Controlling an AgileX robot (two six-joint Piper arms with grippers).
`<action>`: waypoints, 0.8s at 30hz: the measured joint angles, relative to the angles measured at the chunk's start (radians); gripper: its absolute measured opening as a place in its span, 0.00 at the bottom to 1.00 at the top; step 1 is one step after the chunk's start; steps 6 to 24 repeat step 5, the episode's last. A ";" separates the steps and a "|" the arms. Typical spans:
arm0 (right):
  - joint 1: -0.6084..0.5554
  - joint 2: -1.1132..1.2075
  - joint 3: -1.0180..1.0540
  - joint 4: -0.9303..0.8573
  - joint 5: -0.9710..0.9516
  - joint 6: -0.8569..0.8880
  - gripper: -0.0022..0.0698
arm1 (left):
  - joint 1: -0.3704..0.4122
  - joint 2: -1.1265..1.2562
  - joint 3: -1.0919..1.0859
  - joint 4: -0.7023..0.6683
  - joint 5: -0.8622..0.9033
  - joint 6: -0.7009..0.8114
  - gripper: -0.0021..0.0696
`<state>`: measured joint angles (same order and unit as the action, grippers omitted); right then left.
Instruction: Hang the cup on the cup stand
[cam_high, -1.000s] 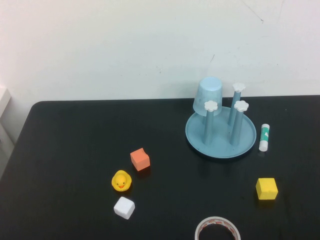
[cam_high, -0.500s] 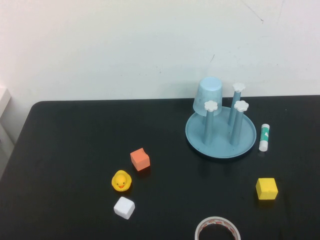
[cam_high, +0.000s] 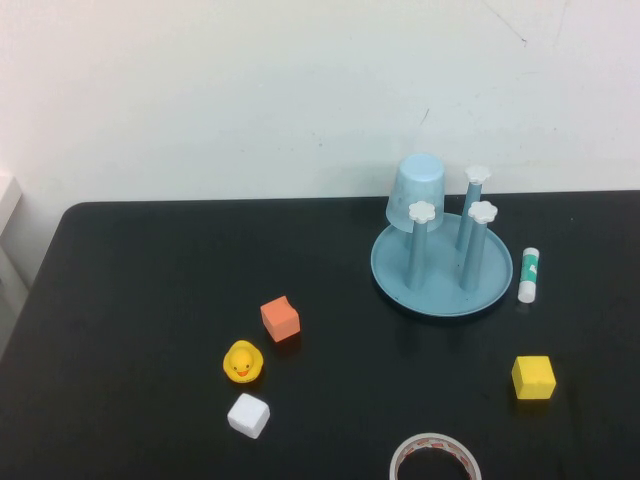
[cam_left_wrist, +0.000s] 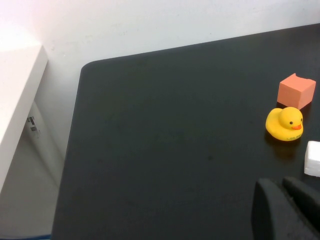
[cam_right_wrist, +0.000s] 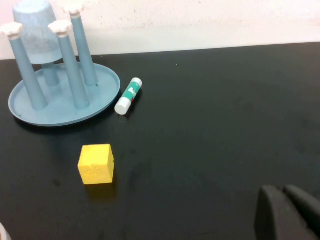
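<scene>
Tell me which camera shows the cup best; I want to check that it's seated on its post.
The high view: the cup sits upside down over the cup stand's far-left post, mostly visible. The right wrist view shows it partly behind other posts; the left wrist view shows none of it. Both claws are parked off the stand.

Open table lies left of the stand (cam_high: 441, 270); a glue stick (cam_high: 529, 274) crowds its right, the left gripper (cam_left_wrist: 289, 207) and right gripper (cam_right_wrist: 288, 210), fingers together, sit raised, well clear

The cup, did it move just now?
No. The cup sits upside down on the cup stand, same spot against the wall.
</scene>
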<state>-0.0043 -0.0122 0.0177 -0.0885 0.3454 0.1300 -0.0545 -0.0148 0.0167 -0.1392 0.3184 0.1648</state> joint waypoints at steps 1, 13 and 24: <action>0.000 0.000 0.000 0.000 0.000 0.000 0.03 | 0.000 0.000 0.000 0.000 0.000 0.000 0.03; 0.000 0.000 0.000 0.000 0.000 0.000 0.03 | 0.000 0.000 0.000 0.000 0.000 0.000 0.03; 0.000 0.000 0.000 0.000 0.000 0.000 0.03 | 0.000 0.000 0.000 0.000 0.000 0.000 0.03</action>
